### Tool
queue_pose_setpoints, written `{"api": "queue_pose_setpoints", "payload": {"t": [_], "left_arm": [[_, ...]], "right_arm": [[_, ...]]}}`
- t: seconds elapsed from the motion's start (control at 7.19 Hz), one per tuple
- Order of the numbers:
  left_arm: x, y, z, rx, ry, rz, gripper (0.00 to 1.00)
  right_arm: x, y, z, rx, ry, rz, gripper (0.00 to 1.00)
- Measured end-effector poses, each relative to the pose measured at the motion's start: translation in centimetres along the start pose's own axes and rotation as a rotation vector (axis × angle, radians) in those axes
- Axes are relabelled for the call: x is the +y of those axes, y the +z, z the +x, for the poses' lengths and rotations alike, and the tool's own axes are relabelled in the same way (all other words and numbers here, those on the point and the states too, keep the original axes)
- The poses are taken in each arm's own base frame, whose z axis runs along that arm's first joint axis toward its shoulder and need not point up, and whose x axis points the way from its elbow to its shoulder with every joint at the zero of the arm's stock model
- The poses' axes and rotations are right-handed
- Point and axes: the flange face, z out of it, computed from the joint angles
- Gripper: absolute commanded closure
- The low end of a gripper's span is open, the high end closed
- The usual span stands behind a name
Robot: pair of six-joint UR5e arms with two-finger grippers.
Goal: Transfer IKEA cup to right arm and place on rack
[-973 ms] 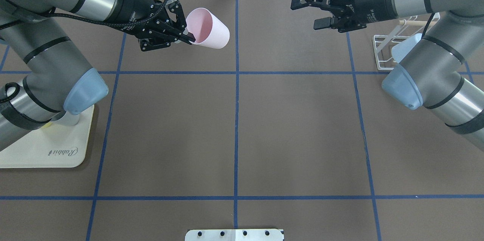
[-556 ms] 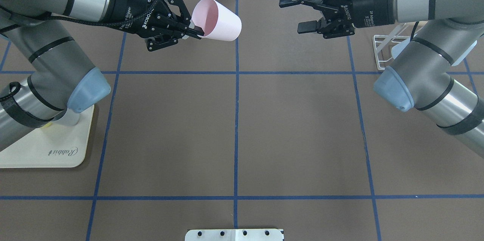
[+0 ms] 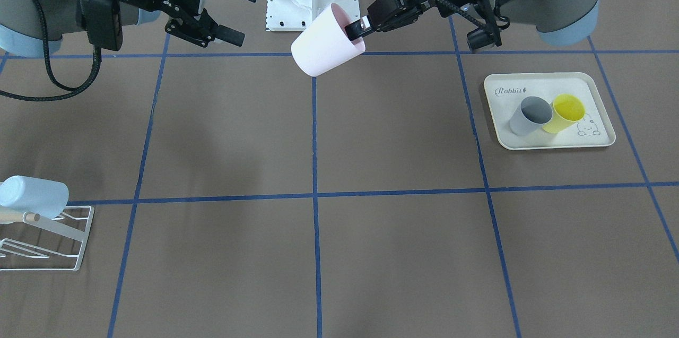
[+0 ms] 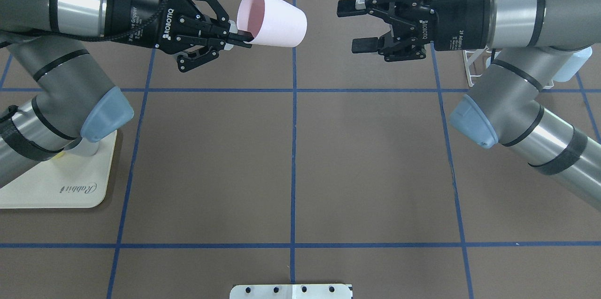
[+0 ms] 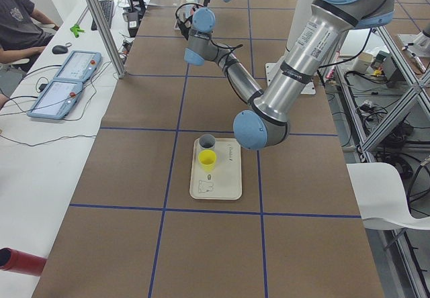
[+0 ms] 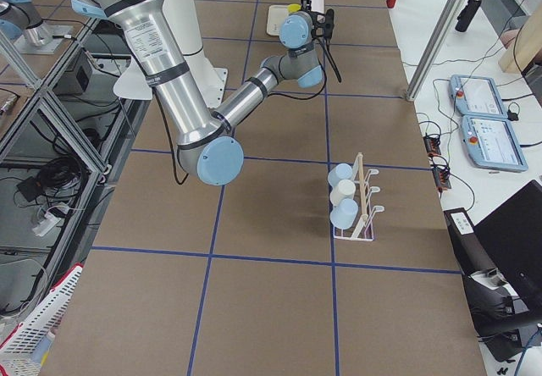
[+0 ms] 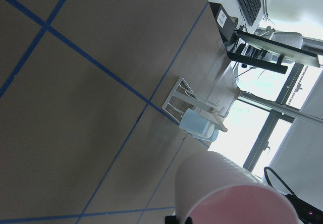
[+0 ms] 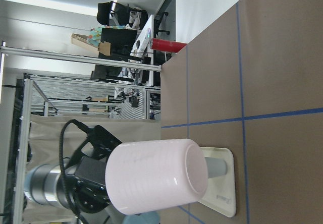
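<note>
Above the bench (image 4: pixel 211 163), my left tool (image 4: pixel 243 36) clamps the pink IKEA cup (image 4: pixel 277 19) by its rim, base toward my right tool (image 4: pixel 352 26), released and empty, opposite.

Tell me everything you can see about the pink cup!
The pale pink tapered cup looks like smooth plastic, with no handle and nothing visible inside. It hangs in the air, tipped on its side, above the far middle of the brown table. Its wide mouth faces the left tool, which alone touches it, pinching the rim. Its narrower closed bottom points at the open right tool, which is apart from it.
</note>
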Motion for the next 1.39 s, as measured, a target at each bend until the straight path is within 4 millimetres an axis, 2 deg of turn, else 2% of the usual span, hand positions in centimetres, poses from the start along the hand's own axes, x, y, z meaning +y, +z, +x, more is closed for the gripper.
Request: {"api": "queue_pose_setpoints", "payload": {"t": [0.28, 0.56, 0.97, 1.39], "left_arm": [[0.3, -1.1, -0.8, 0.060, -0.113, -0.058, 1.00], [0.9, -2.0, -1.0, 0.150, -0.201, -0.135, 1.00], [1.5, -2.2, -1.3, 0.254, -0.340, -0.231, 1.00], [2.0, -1.4, -1.6, 0.295, -0.423, -0.261, 1.00]], "right_arm": [[-0.5, 1.1, 1.0, -0.128, 0.077, -0.008, 0.05], [-0.3, 1.9, 0.8, -0.171, 0.095, -0.030, 0.05], [0.6, 3.0, 1.8, -0.268, 0.101, -0.054, 0.04], [0.7, 2.5, 1.6, -0.385, 0.127, -0.043, 0.02]]}}
